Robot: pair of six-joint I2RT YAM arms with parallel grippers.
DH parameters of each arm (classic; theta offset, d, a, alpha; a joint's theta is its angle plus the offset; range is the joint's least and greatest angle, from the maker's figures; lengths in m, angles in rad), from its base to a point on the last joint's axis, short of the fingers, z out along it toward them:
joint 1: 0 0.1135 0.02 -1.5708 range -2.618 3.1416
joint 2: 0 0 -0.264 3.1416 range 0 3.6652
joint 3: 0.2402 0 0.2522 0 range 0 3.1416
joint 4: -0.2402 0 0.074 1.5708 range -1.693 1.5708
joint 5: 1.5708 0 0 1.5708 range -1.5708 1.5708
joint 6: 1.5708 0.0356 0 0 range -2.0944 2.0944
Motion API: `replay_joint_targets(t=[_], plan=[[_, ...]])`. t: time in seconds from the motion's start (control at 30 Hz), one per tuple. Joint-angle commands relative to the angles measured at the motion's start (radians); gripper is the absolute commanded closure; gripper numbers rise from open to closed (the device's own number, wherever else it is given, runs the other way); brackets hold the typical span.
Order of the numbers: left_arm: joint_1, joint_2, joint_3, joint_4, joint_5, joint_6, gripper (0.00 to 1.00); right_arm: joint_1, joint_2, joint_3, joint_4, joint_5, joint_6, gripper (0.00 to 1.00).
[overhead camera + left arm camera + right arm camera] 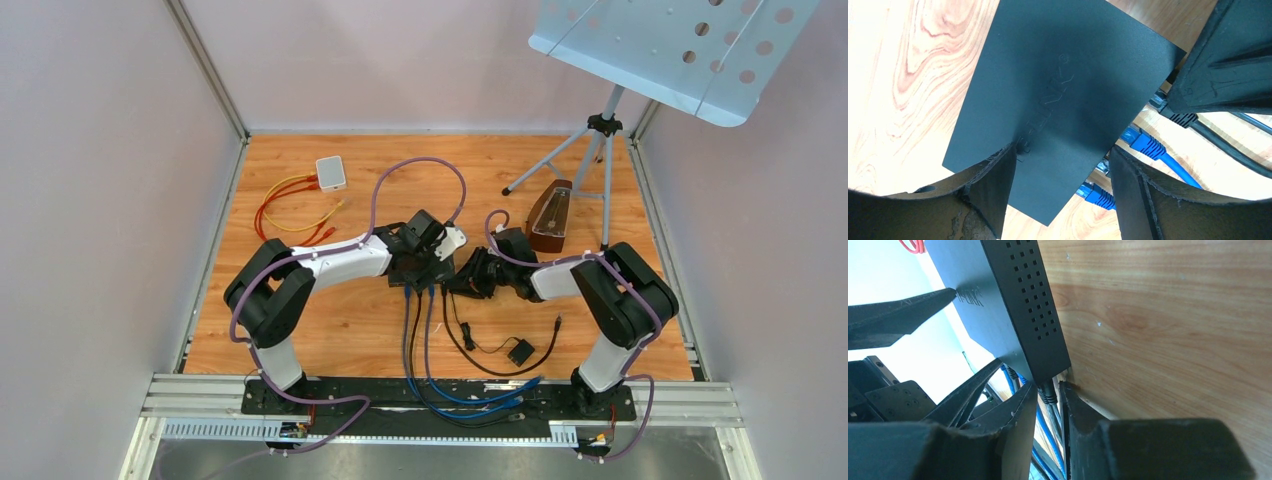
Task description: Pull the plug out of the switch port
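The plug [1049, 396], black with a ribbed boot, sits in the near edge of the switch [1058, 100] at its right corner, beside the blue cables [1148, 145]. Its long axis runs out of the port toward the arm bases, flat along the table [1173, 315]. The right jaws are narrow and lie one on each side of the boot, across that axis. I cannot tell whether they pinch it. The right arm [610, 290] is the nearer, folded low and reaching in from the right. The pull should go straight back along the axis. The left arm [330, 262] reaches over the switch from the left, its jaws wide, one tip touching the lid, likely as a brace.
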State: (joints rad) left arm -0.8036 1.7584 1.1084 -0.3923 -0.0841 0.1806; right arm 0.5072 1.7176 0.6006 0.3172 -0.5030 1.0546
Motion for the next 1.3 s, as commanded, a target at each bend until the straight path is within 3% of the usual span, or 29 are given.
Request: replay_joint_targets(t=[0.0, 0.3, 0.5, 0.73, 1.03, 1.17, 1.27], plan=[[0.004, 0.025, 0.019, 0.002, 0.018, 0.000, 0.26, -0.002, 0.026, 0.017, 0.026, 0.048, 0.012, 0.75], [0.004, 0.023, 0.016, -0.002, 0.029, -0.002, 0.29, -0.003, 0.009, 0.015, 0.023, 0.065, 0.000, 0.80], [0.004, 0.023, 0.008, -0.004, 0.028, 0.001, 0.31, -0.011, -0.018, -0.009, 0.032, 0.091, 0.005, 0.69], [0.004, 0.024, 0.010, -0.009, 0.029, 0.006, 0.33, -0.024, -0.012, -0.040, 0.105, 0.079, 0.033, 0.70], [0.004, 0.027, 0.014, -0.018, 0.035, 0.007, 0.34, -0.028, 0.003, -0.036, 0.109, 0.072, 0.029, 0.81], [0.005, 0.027, 0.012, -0.018, 0.033, 0.007, 0.35, -0.030, 0.000, -0.035, 0.092, 0.070, 0.005, 0.99], [0.005, 0.028, 0.011, -0.017, 0.030, 0.004, 0.35, -0.030, -0.010, -0.039, 0.077, 0.065, -0.024, 1.00]])
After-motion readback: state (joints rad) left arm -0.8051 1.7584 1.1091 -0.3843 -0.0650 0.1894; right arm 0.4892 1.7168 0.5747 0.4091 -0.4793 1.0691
